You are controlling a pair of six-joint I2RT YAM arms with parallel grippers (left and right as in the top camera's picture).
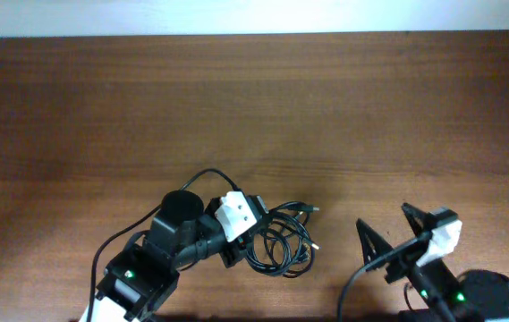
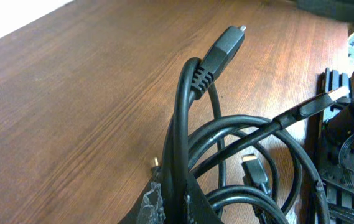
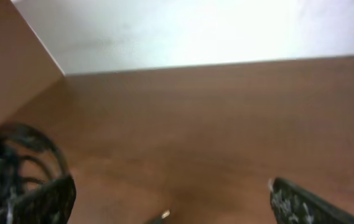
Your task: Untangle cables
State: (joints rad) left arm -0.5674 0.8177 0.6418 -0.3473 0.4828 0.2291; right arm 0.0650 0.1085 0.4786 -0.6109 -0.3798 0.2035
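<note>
Pinches a strand of the cables (image 1: 283, 243) in closed left end effector (image 2: 175, 205), bundled in the air between both arms; holds right end effector (image 1: 390, 234) wide open, empty. Risks dragging whole bundle or tightening knot if pulled unanchored.

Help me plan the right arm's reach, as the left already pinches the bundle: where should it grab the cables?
Probably the plug jutting from the upper right of the cables, gripped just behind its head, coming from the right with the open right gripper. It sticks clear of the loops, toward that arm, while the left gripper pinches the opposite side.
</note>
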